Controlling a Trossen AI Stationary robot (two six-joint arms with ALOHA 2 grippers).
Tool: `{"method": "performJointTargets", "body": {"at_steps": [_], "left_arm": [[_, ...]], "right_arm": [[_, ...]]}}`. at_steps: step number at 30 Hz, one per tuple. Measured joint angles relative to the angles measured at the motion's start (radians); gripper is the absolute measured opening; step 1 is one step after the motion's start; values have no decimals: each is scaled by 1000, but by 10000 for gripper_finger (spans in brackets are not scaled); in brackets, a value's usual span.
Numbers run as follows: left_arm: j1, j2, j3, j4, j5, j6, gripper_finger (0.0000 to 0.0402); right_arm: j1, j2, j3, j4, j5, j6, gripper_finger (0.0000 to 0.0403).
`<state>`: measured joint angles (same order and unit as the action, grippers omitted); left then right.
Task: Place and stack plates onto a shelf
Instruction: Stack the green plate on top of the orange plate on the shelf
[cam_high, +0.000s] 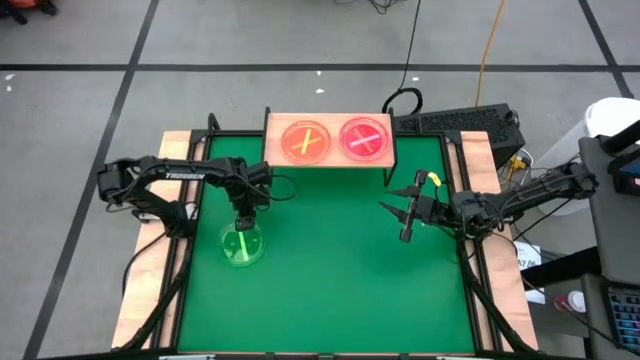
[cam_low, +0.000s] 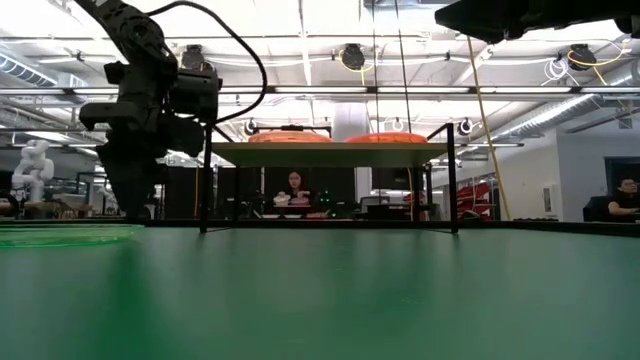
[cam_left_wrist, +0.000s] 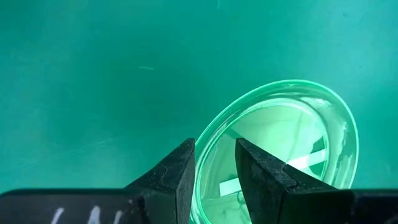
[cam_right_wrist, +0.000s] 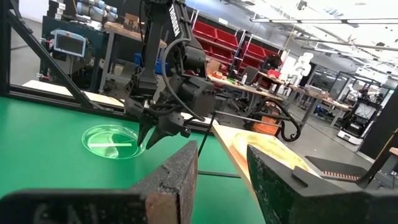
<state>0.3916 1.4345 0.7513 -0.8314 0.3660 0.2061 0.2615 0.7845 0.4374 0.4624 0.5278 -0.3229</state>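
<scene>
A green plate lies flat on the green table, left of the middle. My left gripper points down at the plate's far rim, open, with one finger outside the rim and one inside. The shelf stands at the table's far edge and carries an orange plate and a pink plate side by side. My right gripper hangs open above the table's right part and holds nothing.
Black frame rails run along the table's left and right sides. Cables lie behind the shelf. The table's middle and near half are bare green mat. People sit at desks in the room beyond.
</scene>
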Motion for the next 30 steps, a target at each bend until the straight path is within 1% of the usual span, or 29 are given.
{"method": "performJointTargets", "body": {"at_steps": [10, 17, 22, 30], "left_arm": [[0, 9, -33, 30, -9, -1, 120], [0, 57, -33, 87, -31, 2, 120], [0, 61, -34, 91, -60, 18, 120], [1, 60, -34, 88, -60, 18, 120]], "right_arm": [[0, 0, 0, -3, 0, 0, 121], [0, 0, 0, -3, 0, 0, 121], [0, 0, 0, -4, 0, 0, 121], [0, 0, 0, -4, 0, 0, 121]]}}
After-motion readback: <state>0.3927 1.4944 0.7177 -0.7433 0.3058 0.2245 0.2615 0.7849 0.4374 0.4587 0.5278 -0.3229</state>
